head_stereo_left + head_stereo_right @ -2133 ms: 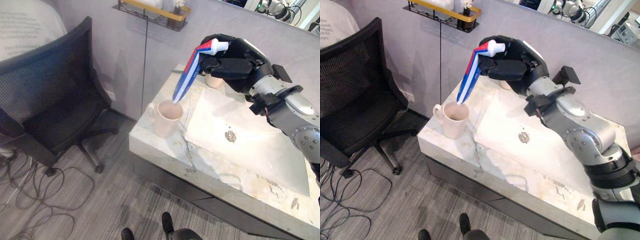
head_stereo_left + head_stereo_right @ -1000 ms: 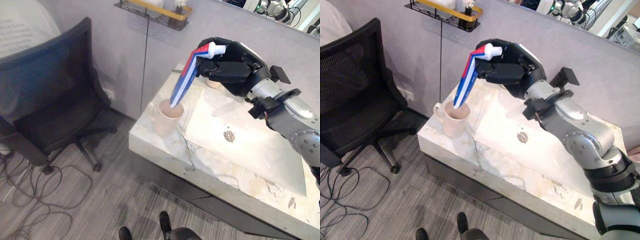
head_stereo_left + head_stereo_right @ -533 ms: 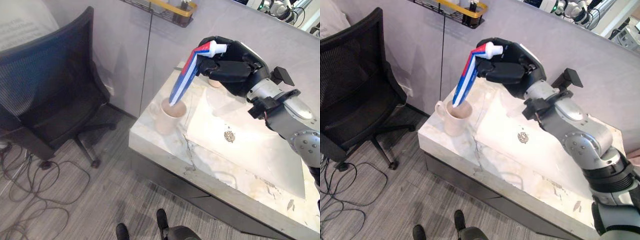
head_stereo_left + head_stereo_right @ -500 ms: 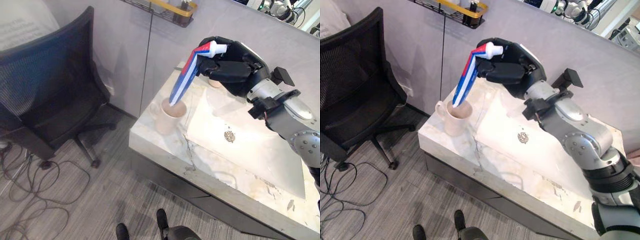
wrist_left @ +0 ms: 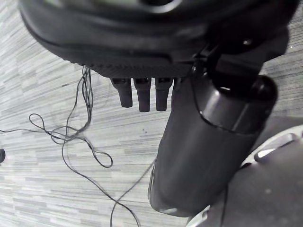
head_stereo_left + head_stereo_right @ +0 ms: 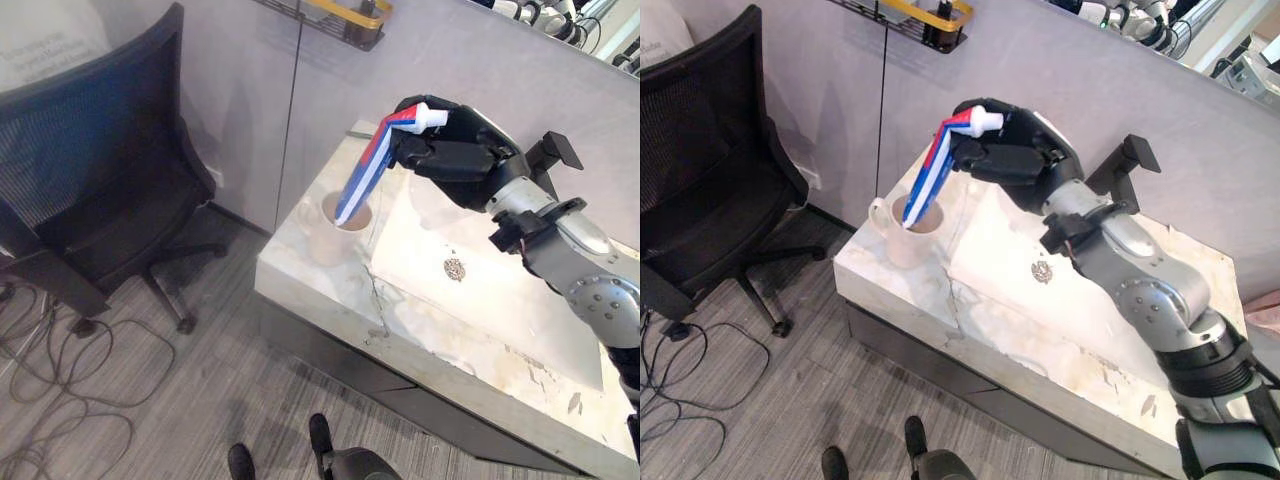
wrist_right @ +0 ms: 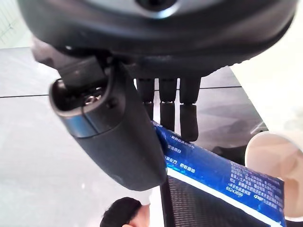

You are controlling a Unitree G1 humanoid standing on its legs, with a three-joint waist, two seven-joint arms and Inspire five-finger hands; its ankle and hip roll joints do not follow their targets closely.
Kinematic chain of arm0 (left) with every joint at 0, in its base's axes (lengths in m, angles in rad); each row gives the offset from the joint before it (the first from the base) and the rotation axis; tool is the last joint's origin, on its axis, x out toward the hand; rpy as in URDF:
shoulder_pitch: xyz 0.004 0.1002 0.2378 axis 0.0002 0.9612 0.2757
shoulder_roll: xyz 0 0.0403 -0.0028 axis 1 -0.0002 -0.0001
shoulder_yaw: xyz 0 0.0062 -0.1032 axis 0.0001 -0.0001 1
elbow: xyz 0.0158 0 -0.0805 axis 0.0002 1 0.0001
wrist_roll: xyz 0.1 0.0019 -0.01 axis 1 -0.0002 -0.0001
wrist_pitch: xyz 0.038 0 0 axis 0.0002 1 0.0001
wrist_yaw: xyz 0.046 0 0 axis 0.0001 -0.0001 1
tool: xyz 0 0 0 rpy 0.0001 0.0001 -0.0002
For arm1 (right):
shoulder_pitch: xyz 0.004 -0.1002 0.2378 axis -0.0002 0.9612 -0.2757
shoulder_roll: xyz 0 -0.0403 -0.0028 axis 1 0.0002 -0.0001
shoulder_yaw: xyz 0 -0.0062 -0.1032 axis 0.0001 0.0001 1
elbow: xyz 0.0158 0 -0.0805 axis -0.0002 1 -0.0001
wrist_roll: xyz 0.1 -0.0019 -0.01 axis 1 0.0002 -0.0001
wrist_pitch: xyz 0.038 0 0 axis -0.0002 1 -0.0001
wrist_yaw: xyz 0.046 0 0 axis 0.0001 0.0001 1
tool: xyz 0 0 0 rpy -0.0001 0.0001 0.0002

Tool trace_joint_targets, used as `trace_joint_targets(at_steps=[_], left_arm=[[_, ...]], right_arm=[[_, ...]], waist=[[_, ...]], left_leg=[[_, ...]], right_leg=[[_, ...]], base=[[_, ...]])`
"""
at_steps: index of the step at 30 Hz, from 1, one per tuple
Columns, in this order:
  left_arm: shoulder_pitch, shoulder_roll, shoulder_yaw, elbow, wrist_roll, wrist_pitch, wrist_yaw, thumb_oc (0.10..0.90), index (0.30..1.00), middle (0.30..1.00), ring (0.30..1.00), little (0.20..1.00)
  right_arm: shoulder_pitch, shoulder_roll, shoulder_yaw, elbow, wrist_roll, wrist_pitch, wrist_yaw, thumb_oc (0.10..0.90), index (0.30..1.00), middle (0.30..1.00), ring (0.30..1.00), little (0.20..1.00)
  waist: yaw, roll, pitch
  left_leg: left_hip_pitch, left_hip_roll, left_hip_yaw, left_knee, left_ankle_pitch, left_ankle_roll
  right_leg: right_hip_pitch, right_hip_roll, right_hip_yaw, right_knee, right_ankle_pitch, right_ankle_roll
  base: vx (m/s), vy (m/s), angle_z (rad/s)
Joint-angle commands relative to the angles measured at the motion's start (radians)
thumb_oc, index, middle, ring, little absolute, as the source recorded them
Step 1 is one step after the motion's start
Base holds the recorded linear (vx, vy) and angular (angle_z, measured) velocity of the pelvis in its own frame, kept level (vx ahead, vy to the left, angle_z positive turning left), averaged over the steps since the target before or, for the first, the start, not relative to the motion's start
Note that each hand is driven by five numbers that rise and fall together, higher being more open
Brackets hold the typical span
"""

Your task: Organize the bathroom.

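- Toothpaste tube (image 6: pixel 365 170): held cap-up and tilted by the right hand (image 6: pixel 455 155). Its flat crimped tail sits at the mouth of the cream mug (image 6: pixel 335 230), which stands at the left end of the marble counter (image 6: pixel 420 320), just beside the basin's left edge.
- Change over the last two seconds: the tail has come down from just above the rim to inside the mug's mouth. The hand has dropped slightly with it. The whole view has also shifted, so part of the apparent motion is the camera's.
- Reading: insertion is under way but not finished; the tube is not yet released.
- Right hand state: fingers and thumb curled round the tube's upper end, just below the white cap; confirmed in the right wrist view (image 7: pixel 222 172).
- Tube appearance: red, white and blue stripes, flattened body, slight bend near the cap.
- Left hand (image 5: pixel 142 92): hanging over the grey floor, fingers straight, holding nothing.
- Black office chair (image 6: pixel 95 190) stands well clear of the counter.
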Motion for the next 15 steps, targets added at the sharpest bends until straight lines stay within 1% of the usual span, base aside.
trace_joint_targets(at_steps=[1,6,15], left_arm=[[0.016,0.028,-0.02,0.039,-0.011,0.058,-0.009,0.8,0.9,0.9,0.9,0.9],[0.008,0.028,-0.023,0.032,-0.015,0.067,-0.011,0.8,0.9,0.9,0.9,0.9],[-0.01,0.035,-0.025,0.03,-0.017,0.07,-0.008,0.8,0.9,0.9,0.9,0.9]], right_arm=[[-0.08,0.061,-0.203,-0.049,0.018,-0.169,0.011,0.4,0.3,0.3,0.3,0.3],[-0.075,0.067,-0.198,-0.054,0.011,-0.165,0.015,0.4,0.3,0.3,0.3,0.3],[-0.061,0.089,-0.187,-0.056,-0.008,-0.183,0.034,0.4,0.3,0.3,0.3,0.3]], waist=[[0.012,0.004,-0.022],[0.01,0.007,-0.011],[0.012,-0.001,0.007]], left_leg=[[-0.033,-0.019,0.037,0.1,-0.1,0.031],[-0.037,-0.019,0.034,0.103,-0.104,0.032],[-0.057,-0.017,0.031,0.106,-0.097,0.03]], right_leg=[[-0.079,0.018,0.053,0.105,-0.045,0.079],[-0.081,0.02,0.053,0.109,-0.049,0.079],[-0.098,0.024,0.051,0.113,-0.044,0.076]], base=[[0.0,0.0,0.0],[0.0,0.0,0.0],[-0.01,0.001,0.0]])
